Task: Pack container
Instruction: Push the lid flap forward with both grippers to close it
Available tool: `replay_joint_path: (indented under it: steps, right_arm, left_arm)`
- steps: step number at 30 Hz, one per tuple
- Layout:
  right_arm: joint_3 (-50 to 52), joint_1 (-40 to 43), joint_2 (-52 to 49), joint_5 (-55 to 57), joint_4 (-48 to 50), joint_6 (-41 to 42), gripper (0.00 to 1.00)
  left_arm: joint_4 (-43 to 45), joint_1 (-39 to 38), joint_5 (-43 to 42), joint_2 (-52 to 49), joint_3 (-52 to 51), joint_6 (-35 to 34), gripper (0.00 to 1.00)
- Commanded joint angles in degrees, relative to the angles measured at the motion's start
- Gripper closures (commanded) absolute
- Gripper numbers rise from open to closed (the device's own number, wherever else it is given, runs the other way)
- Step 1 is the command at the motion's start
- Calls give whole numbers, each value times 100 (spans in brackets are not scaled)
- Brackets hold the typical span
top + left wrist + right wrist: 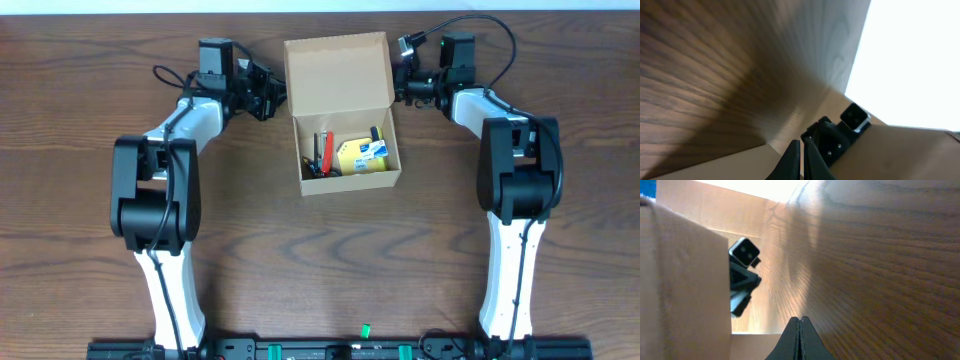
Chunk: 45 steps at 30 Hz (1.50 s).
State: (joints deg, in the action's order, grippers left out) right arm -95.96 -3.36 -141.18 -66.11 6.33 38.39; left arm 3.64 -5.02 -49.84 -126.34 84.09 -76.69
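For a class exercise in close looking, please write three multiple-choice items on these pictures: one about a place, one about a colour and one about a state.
1. Where does the container stand?
A. Between the left arm and the right arm
B. To the left of both arms
C. To the right of both arms

2. What colour is the pad inside the container?
A. Green
B. Yellow
C. Purple

3. How is the lid?
A. Shut flat over the container
B. Open, folded back at the far side
C. Torn off and lying apart

Answers:
1 A: the overhead view shows one arm on each side of it.
2 B: the pad shows yellow beside the pens.
3 B: the contents are in plain view and the lid is folded back from the far edge.
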Motion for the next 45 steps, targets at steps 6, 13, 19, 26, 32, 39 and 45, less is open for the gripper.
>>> replay_joint_path:
  steps: [6, 13, 19, 26, 32, 39, 45]
  right_arm:
    - [-142, -48, 424, -280, -2, -227, 99]
    - [-142, -48, 691, -402, -72, -240, 99]
    - [-142, -120, 986, -481, -599, -761, 99]
    - [-142, -122, 1397, -398, -1681, -1652, 99]
    - [-142, -125, 1742, -293, -2686, -2470, 99]
    - [-142, -197, 2124, 186, -4376, -3762, 99]
    - [-142, -442, 2470, 1080, -5584, -4562, 99]
  left_arm:
    - [28, 125, -695, -85, 581, 199, 94]
    - [-20, 125, -1049, -85, 581, 317, 94]
    - [-7, 131, -1414, -83, 584, 476, 94]
    - [133, 166, -1751, -83, 748, 516, 94]
    - [133, 168, -1971, -83, 942, 562, 94]
    - [136, 168, -2120, -83, 968, 612, 94]
    - [131, 173, -2153, -83, 968, 994, 94]
